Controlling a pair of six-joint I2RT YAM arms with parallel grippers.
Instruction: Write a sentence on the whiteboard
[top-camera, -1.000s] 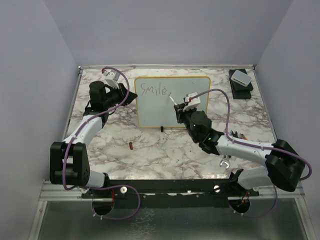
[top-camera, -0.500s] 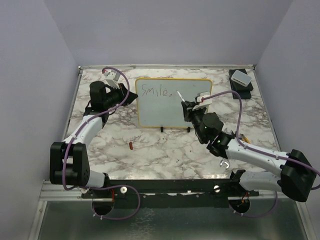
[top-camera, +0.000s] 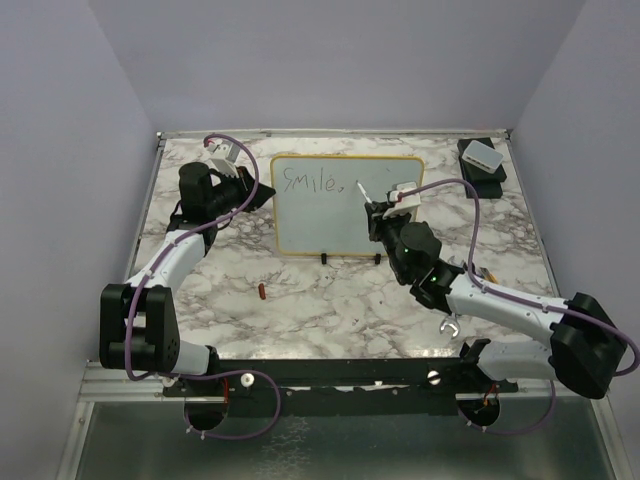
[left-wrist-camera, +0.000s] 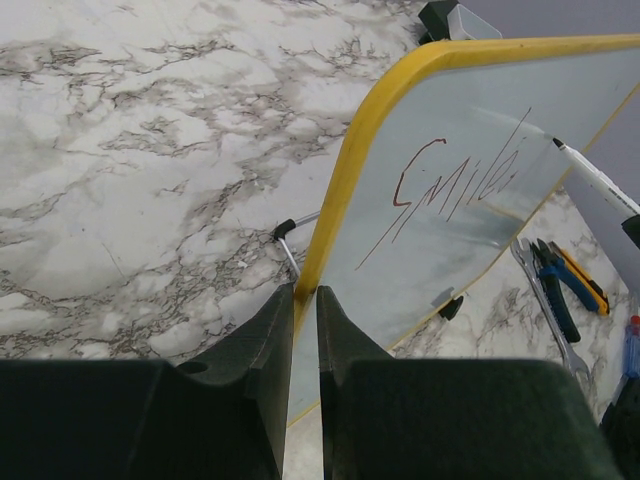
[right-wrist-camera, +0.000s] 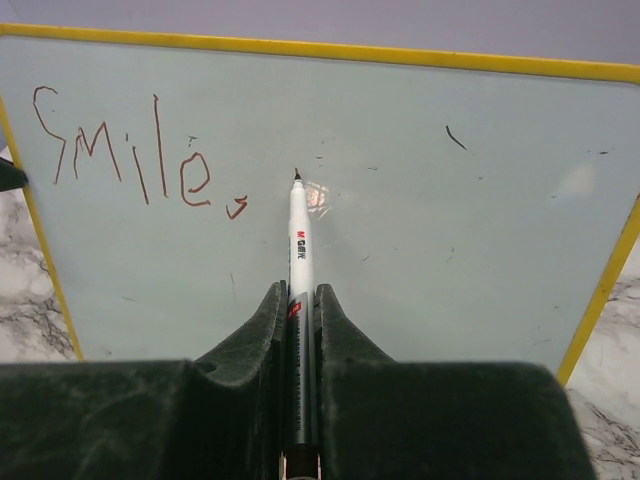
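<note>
The whiteboard (top-camera: 330, 225) stands tilted on small black feet, yellow-rimmed with a pale face. The sentence (top-camera: 310, 181) reads "Smile," along the top left, also clear in the right wrist view (right-wrist-camera: 130, 150) and the left wrist view (left-wrist-camera: 455, 185). My left gripper (top-camera: 262, 195) (left-wrist-camera: 305, 295) is shut on the board's left yellow rim. My right gripper (top-camera: 377, 213) (right-wrist-camera: 300, 295) is shut on a white marker (right-wrist-camera: 299, 240). Its dark tip points at the board just right of the comma. Whether the tip touches the face I cannot tell.
A small red cap (top-camera: 262, 291) lies on the marble table in front of the board. A white box on a black base (top-camera: 482, 160) sits at the back right. Pliers and a wrench (left-wrist-camera: 560, 290) lie to the board's right.
My right gripper has carried the marker to the right, away from the finished comma, then nearly stopped. The left gripper has kept its hold on the rim.
</note>
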